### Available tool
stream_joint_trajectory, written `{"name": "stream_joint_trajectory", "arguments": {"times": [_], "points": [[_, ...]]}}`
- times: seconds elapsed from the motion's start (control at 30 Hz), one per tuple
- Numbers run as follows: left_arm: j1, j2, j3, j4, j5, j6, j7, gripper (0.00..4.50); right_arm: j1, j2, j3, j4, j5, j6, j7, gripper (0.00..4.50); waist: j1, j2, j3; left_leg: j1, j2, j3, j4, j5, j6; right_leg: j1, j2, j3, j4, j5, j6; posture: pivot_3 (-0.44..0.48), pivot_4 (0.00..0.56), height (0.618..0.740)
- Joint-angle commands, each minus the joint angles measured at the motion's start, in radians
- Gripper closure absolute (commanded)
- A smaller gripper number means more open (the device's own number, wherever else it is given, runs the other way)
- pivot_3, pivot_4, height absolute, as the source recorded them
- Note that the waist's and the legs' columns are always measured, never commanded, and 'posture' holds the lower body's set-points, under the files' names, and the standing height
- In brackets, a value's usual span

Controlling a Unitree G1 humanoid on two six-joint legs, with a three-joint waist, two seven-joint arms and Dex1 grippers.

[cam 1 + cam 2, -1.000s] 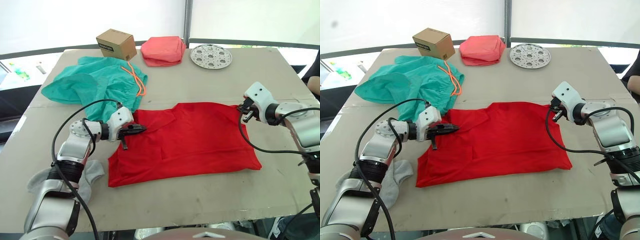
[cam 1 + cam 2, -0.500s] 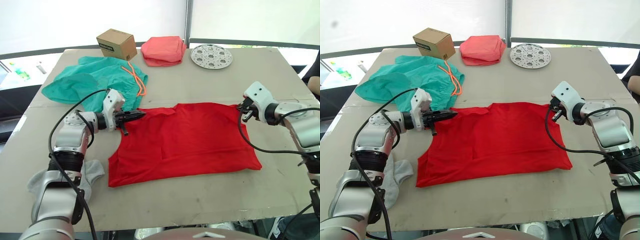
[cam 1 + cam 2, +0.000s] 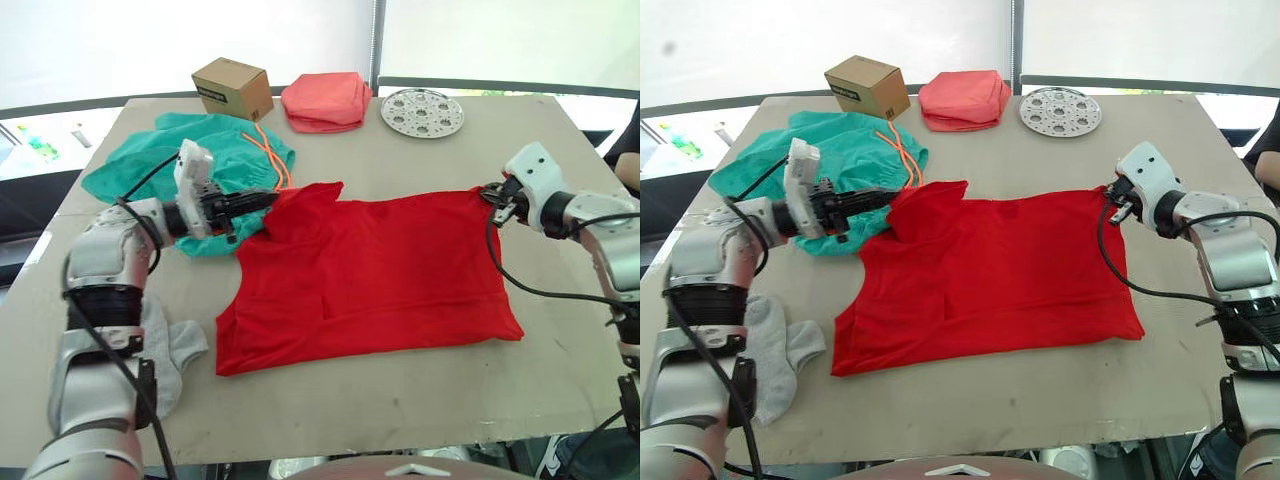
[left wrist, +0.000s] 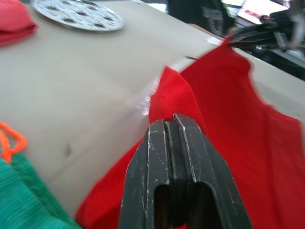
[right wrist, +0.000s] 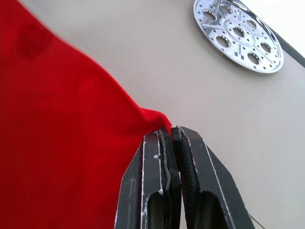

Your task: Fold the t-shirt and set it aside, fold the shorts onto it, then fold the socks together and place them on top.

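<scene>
The red t-shirt lies spread over the middle of the table. My left gripper is shut on its far left corner, which is lifted off the table, with the cloth pinched between the fingers. At the far right corner my right gripper is shut on the t-shirt too. The teal shorts with an orange cord lie bunched at the back left, partly under my left arm. A grey sock lies near the front left edge, partly hidden by my left arm.
At the back edge stand a cardboard box, a folded salmon-pink cloth and a round perforated metal plate. Bare tabletop shows along the front and at the right of the t-shirt.
My left gripper has pulled the t-shirt's left corner up and toward the back left, over the shorts' edge. The right gripper has lifted its corner slightly toward the back. The far hem now runs less straight.
</scene>
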Motion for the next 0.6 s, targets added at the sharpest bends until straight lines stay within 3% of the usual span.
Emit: {"name": "stream_joint_trajectory", "arguments": {"times": [0.03,0.17,0.33,0.6], "points": [[0.105,0.107,-0.008,-0.084,-0.004,-0.005,-0.125,4.47,0.108,-0.054,-0.078,-0.120,0.054,-0.003,0.059,4.50,0.000,0.000,0.000,0.001,0.000,0.000,-0.001,0.000,0.000,0.000,0.000,0.001,-0.001,0.000,0.000,0.000,0.150,0.740],[0.174,0.137,-0.022,-0.043,0.072,-0.133,-0.125,4.47,0.203,-0.067,-0.100,-0.140,0.048,0.000,0.041,4.50,0.004,0.000,0.000,0.001,0.000,0.001,-0.001,0.000,0.000,0.000,-0.001,0.001,-0.002,-0.001,0.000,0.000,0.150,0.740],[0.136,0.102,-0.052,0.046,0.156,-0.263,-0.080,4.47,0.175,-0.034,-0.062,-0.115,-0.003,0.043,-0.048,4.50,0.004,0.000,0.000,0.002,0.000,0.000,0.002,-0.003,0.004,0.001,-0.005,0.000,0.002,-0.005,0.000,0.000,0.150,0.740],[0.103,0.070,-0.058,0.082,0.181,-0.304,-0.061,4.47,0.219,-0.043,-0.019,-0.083,-0.095,-0.007,-0.100,4.50,0.004,-0.001,0.000,0.000,-0.001,0.001,0.002,0.000,0.000,-0.001,-0.003,0.000,0.006,0.000,0.000,0.000,0.150,0.740]]}}
